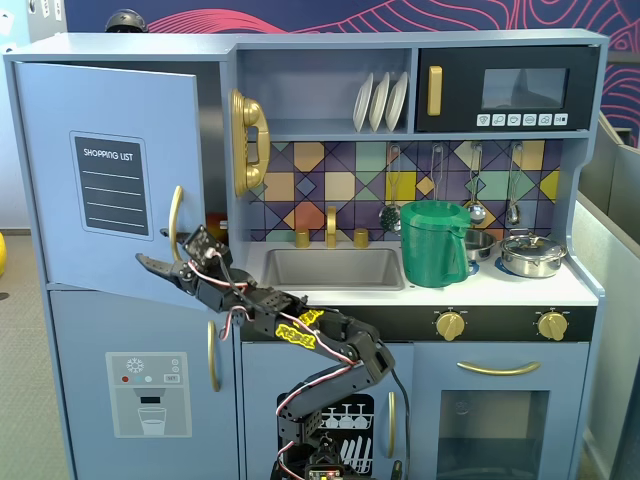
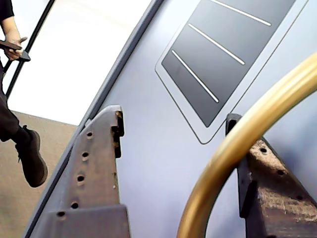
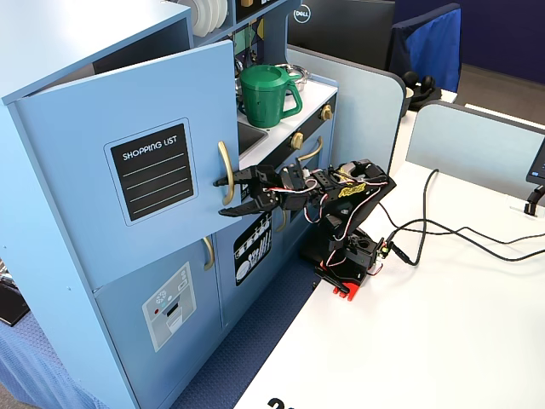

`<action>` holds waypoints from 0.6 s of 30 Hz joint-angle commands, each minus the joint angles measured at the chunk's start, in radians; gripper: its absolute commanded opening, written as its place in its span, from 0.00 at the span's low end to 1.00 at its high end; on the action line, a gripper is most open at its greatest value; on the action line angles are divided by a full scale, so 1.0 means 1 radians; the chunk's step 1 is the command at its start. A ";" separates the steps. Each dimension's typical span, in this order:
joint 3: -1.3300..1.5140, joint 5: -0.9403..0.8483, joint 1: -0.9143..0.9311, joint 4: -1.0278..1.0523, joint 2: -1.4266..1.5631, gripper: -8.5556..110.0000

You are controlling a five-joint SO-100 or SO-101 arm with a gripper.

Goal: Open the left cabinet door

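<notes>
- The left cabinet door (image 1: 105, 175) is the upper-left panel of the toy kitchen (image 1: 520, 290), carrying the black shopping-list board (image 1: 108, 184). In both fixed views it stands partly swung out from the cabinet, with a dark gap along its handle side.
- The door (image 3: 128, 170) looks like a flat, stiff painted board. I judge it light and free on its hinges, so a gentle pull should move it, while a hard one might rock the whole toy.
- Its face is smooth and offers nothing to pinch. The curved gold handle (image 1: 175, 224) near the free edge is the place to take hold.
- The handle (image 2: 237, 148) is a thin, glossy, rounded bar, probably slippery, so hooking a finger behind it seems safer than squeezing it.
- The gripper (image 1: 165, 258) sits at the lower end of the handle with its jaws spread apart, holding nothing.
- In the wrist view the gripper (image 2: 173, 129) faces the door (image 2: 148, 163), and the gold bar crosses in front of the right finger, between the two fingers (image 2: 94, 168).
- The pull should follow the door's arc, since a straight tug could let the bar slip off.
</notes>
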 commanded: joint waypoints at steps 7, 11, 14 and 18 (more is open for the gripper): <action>0.210 0.064 0.158 0.058 0.400 0.22; 0.258 0.132 0.275 0.207 0.592 0.22; 0.268 0.218 0.388 0.331 0.710 0.22; 0.233 0.347 0.511 0.492 0.755 0.21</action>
